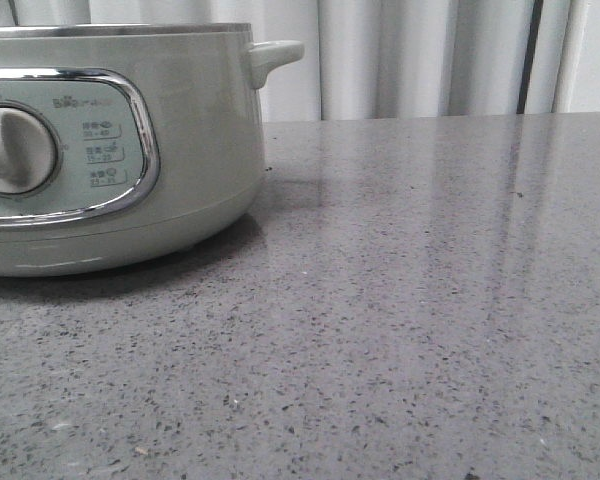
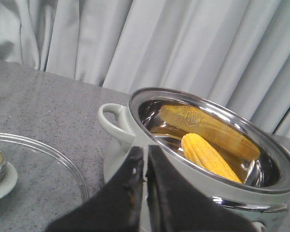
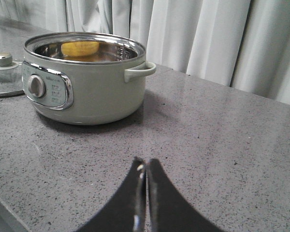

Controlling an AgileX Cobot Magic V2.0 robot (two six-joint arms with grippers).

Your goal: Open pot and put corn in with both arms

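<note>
Corn [image 2: 209, 157] lies inside the open pot [image 2: 193, 193], leaning on the inner wall. Glass lid [image 2: 43, 169] rests flat on the counter [image 3: 222, 140] beside the pot. My left gripper [image 2: 146, 183] is clenched on nothing, just beside the rim; my right gripper [image 3: 146, 193] likewise clenched, well apart. Risk: my left arm swinging could clip the rim or lid.

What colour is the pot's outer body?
Pale grey-green, with a chrome-framed control panel; the pot shows best in the right wrist view.

Pale grey curtains [image 1: 420, 55] hang in folds behind a speckled grey stone tabletop [image 1: 430, 300] (glossy, softly reflecting them).
</note>
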